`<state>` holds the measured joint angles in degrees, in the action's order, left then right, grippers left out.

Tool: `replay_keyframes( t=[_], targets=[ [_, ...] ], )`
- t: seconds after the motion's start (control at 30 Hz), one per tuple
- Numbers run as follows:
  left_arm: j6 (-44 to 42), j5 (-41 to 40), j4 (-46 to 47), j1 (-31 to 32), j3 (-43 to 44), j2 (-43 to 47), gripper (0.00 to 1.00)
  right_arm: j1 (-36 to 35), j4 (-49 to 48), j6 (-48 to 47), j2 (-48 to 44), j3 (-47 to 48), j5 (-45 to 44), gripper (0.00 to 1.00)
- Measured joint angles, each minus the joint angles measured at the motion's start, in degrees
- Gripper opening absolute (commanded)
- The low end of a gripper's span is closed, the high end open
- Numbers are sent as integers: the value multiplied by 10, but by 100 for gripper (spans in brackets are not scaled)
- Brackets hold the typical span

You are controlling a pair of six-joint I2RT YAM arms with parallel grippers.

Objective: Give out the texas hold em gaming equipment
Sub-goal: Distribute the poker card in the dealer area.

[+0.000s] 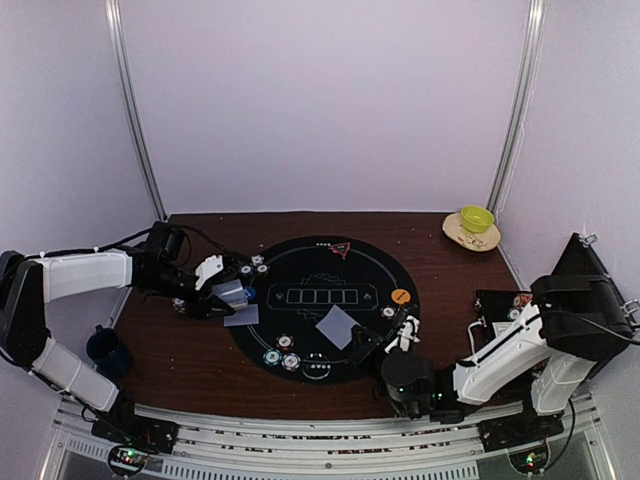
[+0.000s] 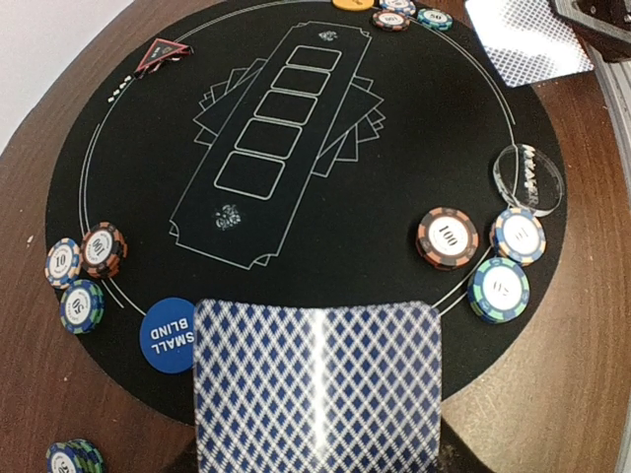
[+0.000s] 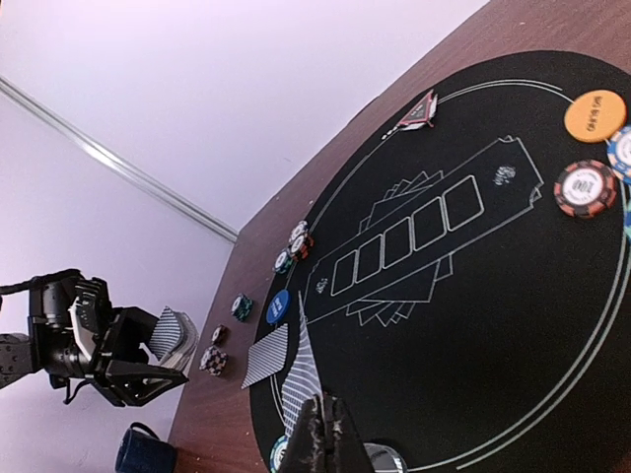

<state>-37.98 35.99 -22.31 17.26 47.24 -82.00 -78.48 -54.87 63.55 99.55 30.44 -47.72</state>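
Nearest the arm bases, over the near rim of the round black felt mat (image 1: 370, 270), our right gripper (image 3: 323, 419) has its fingers pressed together on a single blue-diamond-backed playing card (image 1: 337, 327), which is tilted above the felt; we cannot tell whether it is held by a corner or an edge. We judge this a thin hold: the card could swivel, slip out, land face up or drop short of its seat. Just left of it, three striped-edge poker chips (image 1: 290, 362) sit on the mat's near edge, and a low sweep with the card would push them out of place. Farther left, the left gripper (image 1: 226, 293) is clamped on a thick stack (image 2: 315, 389) of the same blue-backed cards, over the mat's left edge. One loose card (image 1: 242, 315) lies flat beside it, partly on felt and partly on the dark wooden table (image 1: 190, 350). The stack may fan or shed a card onto the round blue small-blind disc (image 2: 170, 335) close by. Both arms work the same mat, so any reach toward each other risks a knock. At the right rim, the round orange disc (image 1: 401, 296) lies near the right arm's way out. The small red triangle marker (image 1: 341, 248) on the far rim is well apart from both grippers, and we expect no trouble there.
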Motion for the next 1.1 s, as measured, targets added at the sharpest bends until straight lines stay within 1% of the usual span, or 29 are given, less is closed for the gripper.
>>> replay_keyframes(
  t=[0.1,0.17,0.3,0.37,0.47,0.7,0.9,1.0,1.1],
  targets=[
    [1,0,0,0,0,0,44,-32,18,57,31,7,-72,0],
    [1,0,0,0,0,0,44,-43,48,102,52,15,-111,0],
    [1,0,0,0,0,0,44,-60,172,223,86,59,-177,0],
    [1,0,0,0,0,1,44,-64,231,275,97,85,-196,0],
    [1,0,0,0,0,1,44,-67,293,339,111,111,-209,0],
    [1,0,0,0,0,1,44,-71,371,414,141,122,-212,0],
    [1,-2,0,0,0,1,44,-74,406,438,156,148,-207,1],
    [1,-2,0,0,0,1,44,-75,409,440,159,156,-202,7],
    [1,-2,0,0,0,1,44,-78,421,448,162,165,-199,17]
  ],
)
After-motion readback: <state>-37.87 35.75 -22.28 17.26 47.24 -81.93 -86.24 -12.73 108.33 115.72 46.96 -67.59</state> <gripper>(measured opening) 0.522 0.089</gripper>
